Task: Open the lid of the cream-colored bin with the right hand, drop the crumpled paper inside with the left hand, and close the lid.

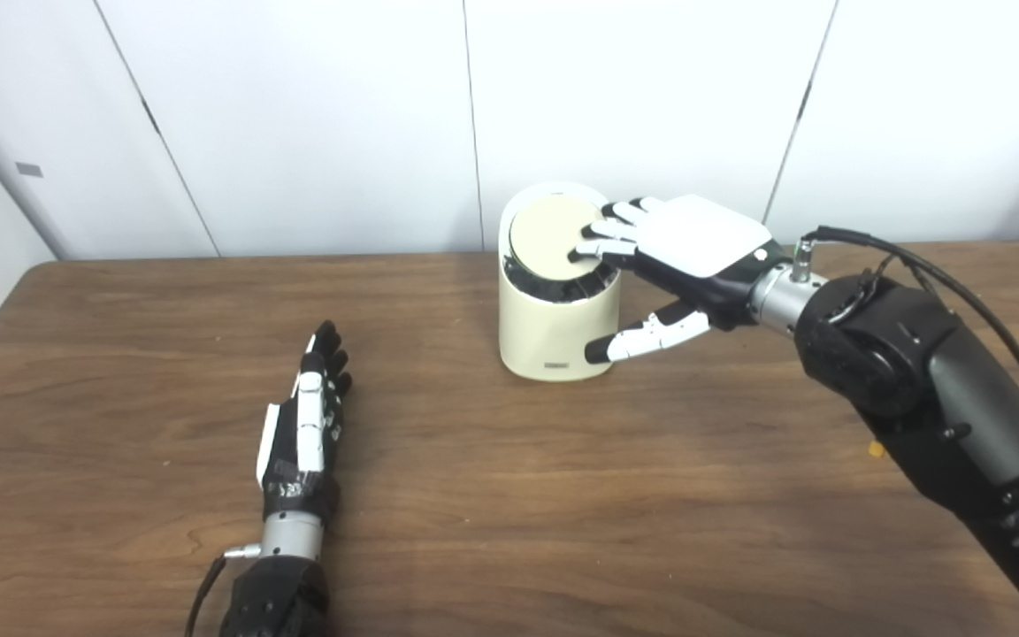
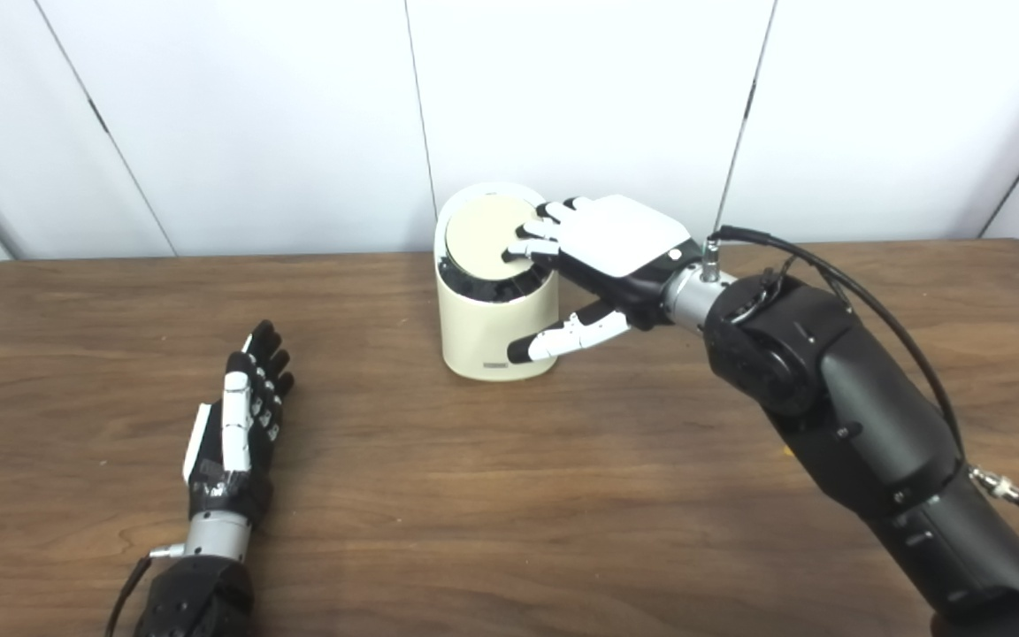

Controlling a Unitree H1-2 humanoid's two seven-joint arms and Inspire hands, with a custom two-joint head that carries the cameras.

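- The cream-coloured cylindrical bin (image 1: 555, 332) stands upright at the back middle of the brown wood-grain counter (image 1: 509, 495), close to the white panelled wall (image 1: 297, 115).
- Its round tan lid (image 1: 554, 234) sits tilted inside the rim, with a dark gap showing along the near edge. It looks partly pushed in, neither flat shut nor fully open.
- The right hand (image 1: 682, 252) is palm-down over the bin. Its fingers (image 1: 602, 243) are spread and rest on the right part of the lid, and the thumb (image 1: 647, 336) hangs apart beside the bin wall, not clearly touching it.
- The left hand (image 1: 302, 425) is held edge-on, thumb side up, over the counter well to the left, fingers straight and close together, holding nothing.
- No crumpled paper shows in either view, on the counter or in a hand. Whether it is already in the bin cannot be told.
- Judged step: working the lid with the right fingers.
- To do it well, the fingers press straight down near the lid's edge, not sideways, since the bin looks light and may slide or tip.
- The thumb against the wall would brace it.
- Pressure ought to be slow and even so the lid pivots cleanly and does not jam on the rim.
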